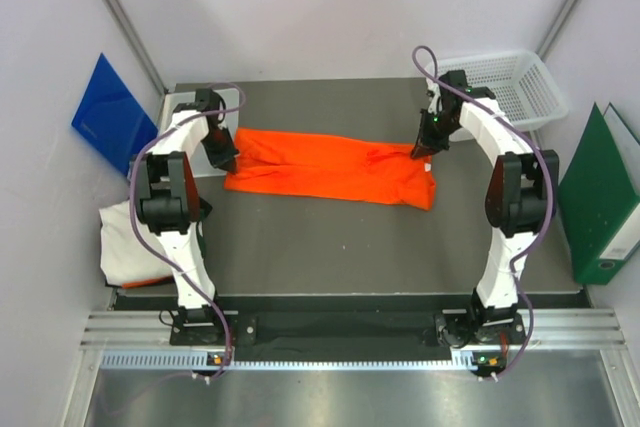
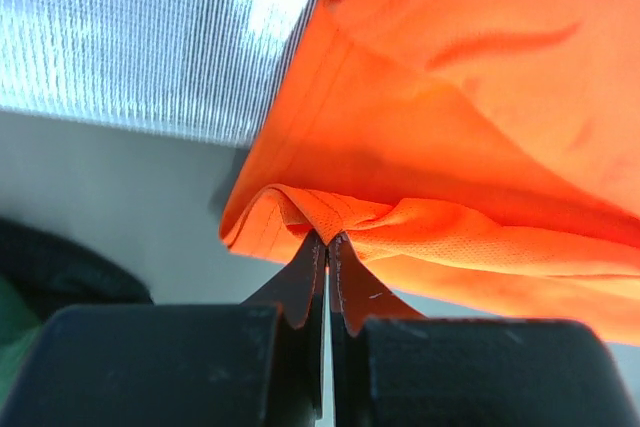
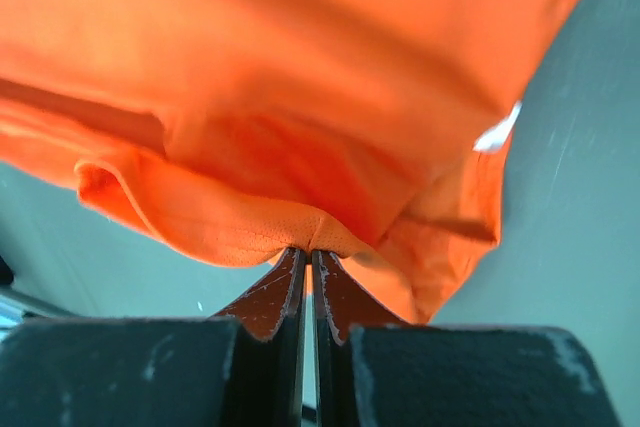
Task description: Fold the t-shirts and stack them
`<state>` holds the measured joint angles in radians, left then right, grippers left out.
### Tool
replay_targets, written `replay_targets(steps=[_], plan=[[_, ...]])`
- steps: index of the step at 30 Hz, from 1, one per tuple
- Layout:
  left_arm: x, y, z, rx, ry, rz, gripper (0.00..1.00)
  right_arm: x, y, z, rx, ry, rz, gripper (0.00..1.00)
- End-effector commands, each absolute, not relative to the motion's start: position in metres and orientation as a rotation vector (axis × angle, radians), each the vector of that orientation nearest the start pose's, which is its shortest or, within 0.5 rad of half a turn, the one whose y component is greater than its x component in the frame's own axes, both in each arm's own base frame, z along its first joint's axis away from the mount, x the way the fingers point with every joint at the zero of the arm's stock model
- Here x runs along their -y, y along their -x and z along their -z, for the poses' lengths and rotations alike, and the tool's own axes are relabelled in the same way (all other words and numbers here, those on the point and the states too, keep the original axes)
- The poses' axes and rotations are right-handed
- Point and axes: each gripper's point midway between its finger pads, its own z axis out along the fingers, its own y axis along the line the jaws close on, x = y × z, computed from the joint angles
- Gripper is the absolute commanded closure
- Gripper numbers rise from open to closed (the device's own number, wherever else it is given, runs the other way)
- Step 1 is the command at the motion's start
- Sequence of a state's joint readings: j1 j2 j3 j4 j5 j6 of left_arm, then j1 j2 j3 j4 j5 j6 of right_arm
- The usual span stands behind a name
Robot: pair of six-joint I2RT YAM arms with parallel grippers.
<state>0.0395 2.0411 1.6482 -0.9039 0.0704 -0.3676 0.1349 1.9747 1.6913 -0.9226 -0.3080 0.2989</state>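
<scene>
While the left fingers [image 2: 300,282] and right fingers [image 3: 272,292] are clenching opposite ends of the orange t-shirt [image 1: 330,167] spread on the surface [image 1: 350,247] (white t-shirt [image 1: 125,247] lying bunched far left), a fold is apparently finishing, calling for one synchronized release.

Both arms rise from the near edge and bend inward at the far side. The left gripper [image 1: 228,160] tips down at far left, the right gripper [image 1: 422,152] at far right — each with jaws pressed together on a fold of the orange t-shirt [image 1: 330,165].
</scene>
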Motion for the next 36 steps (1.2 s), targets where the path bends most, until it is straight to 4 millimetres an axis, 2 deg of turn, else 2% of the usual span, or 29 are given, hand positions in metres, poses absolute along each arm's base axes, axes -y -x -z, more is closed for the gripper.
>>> replay_targets(steps=[1, 2, 3, 4, 5, 6, 9, 11, 13, 14, 15, 16, 17, 18, 19, 20, 21, 22, 24, 25, 26, 27, 28, 29, 30, 31, 32, 35, 36], plan=[[0.010, -0.438, -0.069, -2.791, 0.558, 0.180, 1.00, -0.120, -0.445, -0.124, -2.701, -0.182, -0.555, 1.00], [0.009, -0.438, -0.063, -2.809, 0.558, 0.174, 0.81, -0.119, -0.448, -0.124, -2.697, -0.191, -0.549, 1.00], [0.006, -0.444, -0.068, -2.796, 0.570, 0.154, 0.58, -0.118, -0.451, -0.117, -2.707, -0.203, -0.544, 1.00], [0.003, -0.444, -0.064, -2.812, 0.584, 0.125, 0.22, -0.116, -0.453, -0.113, -2.711, -0.216, -0.539, 1.00], [0.002, -0.443, -0.067, -2.811, 0.590, 0.104, 0.04, -0.116, -0.458, -0.108, -2.712, -0.229, -0.533, 1.00], [-0.003, -0.446, -0.071, -2.795, 0.590, 0.081, 0.01, -0.114, -0.460, -0.104, -2.717, -0.242, -0.522, 1.00], [-0.004, -0.453, -0.089, -2.741, 0.552, 0.089, 0.01, -0.105, -0.464, -0.089, -2.747, -0.298, -0.434, 0.99], [-0.004, -0.456, -0.104, -2.702, 0.526, 0.095, 0.01, -0.090, -0.468, -0.089, -2.730, -0.364, -0.321, 0.80], [-0.003, -0.459, -0.117, -2.656, 0.507, 0.115, 0.01, -0.084, -0.472, -0.101, -2.667, -0.388, -0.268, 0.64], [-0.002, -0.460, -0.122, -2.641, 0.490, 0.125, 0.01, -0.076, -0.468, -0.117, -2.609, -0.420, -0.219, 0.57], [-0.001, -0.463, -0.125, -2.614, 0.474, 0.133, 0.01, -0.077, -0.472, -0.130, -2.547, -0.419, -0.220, 0.49], [0.001, -0.466, -0.133, -2.585, 0.453, 0.155, 0.01, -0.068, -0.471, -0.140, -2.502, -0.442, -0.158, 0.30], [0.001, -0.468, -0.137, -2.567, 0.438, 0.159, 0.01, -0.065, -0.464, -0.142, -2.494, -0.469, -0.145, 0.22], [0.001, -0.471, -0.141, -2.550, 0.429, 0.163, 0.01, -0.063, -0.458, -0.163, -2.448, -0.479, -0.149, 0.16], [0.003, -0.478, -0.146, -2.519, 0.410, 0.180, 0.01, -0.061, -0.452, -0.167, -2.437, -0.496, -0.147, 0.06], [0.004, -0.482, -0.148, -2.507, 0.401, 0.194, 0.01, -0.059, -0.439, -0.173, -2.425, -0.515, -0.153, 0.04], [0.005, -0.488, -0.152, -2.488, 0.394, 0.206, 0.01, -0.059, -0.432, -0.172, -2.433, -0.524, -0.156, 0.02], [0.006, -0.495, -0.146, -2.487, 0.391, 0.214, 0.01, -0.059, -0.422, -0.167, -2.454, -0.536, -0.161, 0.01], [0.007, -0.507, -0.148, -2.469, 0.399, 0.225, 0.01, -0.061, -0.395, -0.149, -2.525, -0.583, -0.206, 0.01], [0.008, -0.512, -0.132, -2.499, 0.408, 0.229, 0.01, -0.063, -0.385, -0.139, -2.555, -0.599, -0.230, 0.01], [0.009, -0.516, -0.127, -2.506, 0.426, 0.238, 0.01, -0.068, -0.364, -0.117, -2.629, -0.634, -0.276, 0.02], [0.010, -0.524, -0.130, -2.495, 0.422, 0.256, 0.01, -0.068, -0.355, -0.112, -2.641, -0.653, -0.294, 0.02], [0.012, -0.528, -0.113, -2.527, 0.432, 0.268, 0.01, -0.070, -0.347, -0.105, -2.657, -0.669, -0.318, 0.02], [0.013, -0.531, -0.109, -2.535, 0.444, 0.277, 0.01, -0.075, -0.331, -0.092, -2.692, -0.702, -0.358, 0.03], [0.015, -0.538, -0.111, -2.523, 0.444, 0.289, 0.01, -0.075, -0.325, -0.086, -2.706, -0.723, -0.373, 0.03], [0.016, -0.540, -0.098, -2.543, 0.450, 0.295, 0.01, -0.077, -0.319, -0.081, -2.723, -0.744, -0.382, 0.04], [0.017, -0.543, -0.096, -2.542, 0.456, 0.301, 0.01, -0.078, -0.309, -0.072, -2.746, -0.786, -0.396, 0.04], [0.020, -0.551, -0.087, -2.538, 0.461, 0.331, 0.01, -0.082, -0.296, -0.064, -2.762, -0.862, -0.439, 0.05], [0.021, -0.554, -0.086, -2.532, 0.460, 0.338, 0.01, -0.083, -0.298, -0.063, -2.749, -0.871, -0.454, 0.05]])
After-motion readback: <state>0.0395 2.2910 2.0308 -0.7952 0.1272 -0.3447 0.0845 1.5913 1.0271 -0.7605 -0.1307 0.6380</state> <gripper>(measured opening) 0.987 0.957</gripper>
